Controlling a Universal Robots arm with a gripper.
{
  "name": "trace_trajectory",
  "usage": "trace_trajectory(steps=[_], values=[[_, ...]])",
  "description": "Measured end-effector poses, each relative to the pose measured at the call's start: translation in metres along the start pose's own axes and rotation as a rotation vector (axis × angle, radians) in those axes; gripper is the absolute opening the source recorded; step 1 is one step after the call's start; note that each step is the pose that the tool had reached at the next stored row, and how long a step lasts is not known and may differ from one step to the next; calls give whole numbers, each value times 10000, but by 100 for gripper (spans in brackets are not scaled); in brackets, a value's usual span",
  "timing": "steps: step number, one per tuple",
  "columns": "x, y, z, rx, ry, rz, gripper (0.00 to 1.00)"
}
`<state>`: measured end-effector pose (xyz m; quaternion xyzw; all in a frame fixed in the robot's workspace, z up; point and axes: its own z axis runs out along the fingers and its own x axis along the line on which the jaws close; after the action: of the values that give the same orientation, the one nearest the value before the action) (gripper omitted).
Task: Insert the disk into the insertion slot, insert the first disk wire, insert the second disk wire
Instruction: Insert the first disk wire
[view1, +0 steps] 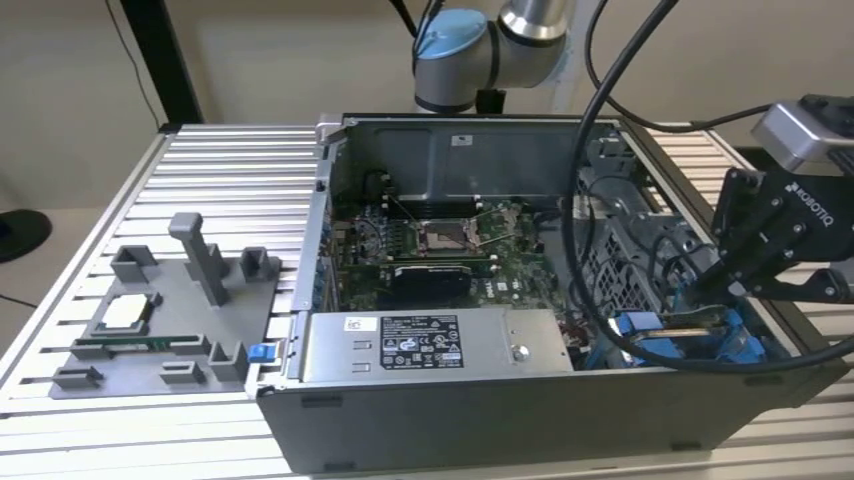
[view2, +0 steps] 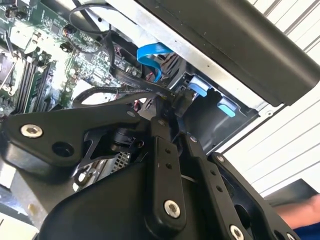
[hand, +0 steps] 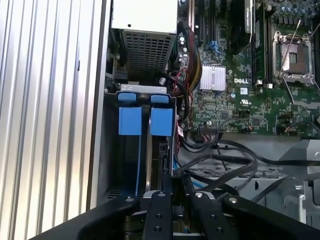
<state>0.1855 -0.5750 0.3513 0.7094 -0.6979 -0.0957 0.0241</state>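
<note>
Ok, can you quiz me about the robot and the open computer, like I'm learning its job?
1. Pick one: the tabs at the insertion slot are A red, B blue, C green.
2. Fill the gap: the grey fixture tray sits on the exterior view's ____ of the computer case.
3. True or false: the gripper hangs wide open above the tray.
Key: 1 B. 2 left. 3 false: it is inside the case, shut on a black wire by the slot.

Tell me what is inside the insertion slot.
Inside the insertion slot: two blue tabs and what looks like the disk, edge-on. The gripper covers the slot's end nearest it.
</note>
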Motion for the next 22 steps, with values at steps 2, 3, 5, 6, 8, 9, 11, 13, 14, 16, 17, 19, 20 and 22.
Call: trace_trajectory(steps=[2,3,5,6,8,9,11,13,14,16,17,19,20,22], values=[[1,27,16,103,63,3,0],[1,30,19,152,86,2,0],[2,35,24,243,93,30,0],[2,36,26,279,106,73,0],[2,36,29,349,142,171,0],[2,38,31,388,157,215,0],[2,50,36,464,191,270,0],[2,66,40,482,257,284,0],[3,71,42,483,314,293,0],[2,73,44,483,511,320,0],[2,73,44,484,669,344,0],[-7,75,46,486,948,385,0],[-9,74,47,486,955,386,0],[-10,74,48,485,954,386,0]])
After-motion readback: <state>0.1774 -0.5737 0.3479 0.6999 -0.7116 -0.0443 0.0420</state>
